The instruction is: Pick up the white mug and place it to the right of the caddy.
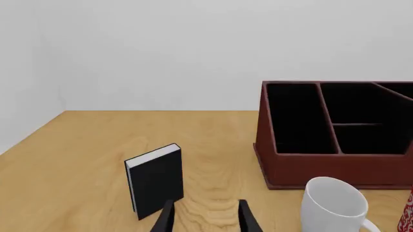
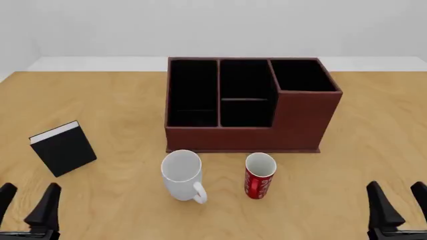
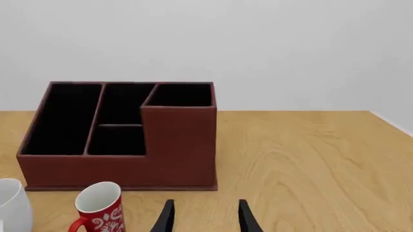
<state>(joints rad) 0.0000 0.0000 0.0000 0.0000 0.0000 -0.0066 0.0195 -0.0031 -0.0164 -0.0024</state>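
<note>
Where the wooden table (image 2: 120, 100) holds its stock, the caddy (image 2: 293, 125) stands centre-far, taller end right. White mug (image 2: 181, 175) — upright, just near of the caddy's left half, handle toward the near side. Red mug (image 2: 259, 175) beside it, to its right. Black book (image 2: 63, 148) upright, far left. Left gripper (image 2: 27, 205) and right gripper (image 2: 399, 202) — fingers spread, empty, at the near corners.

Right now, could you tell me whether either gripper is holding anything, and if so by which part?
Nothing is held. The left gripper and right gripper are both open, and the white mug stands untouched on the table.
</note>
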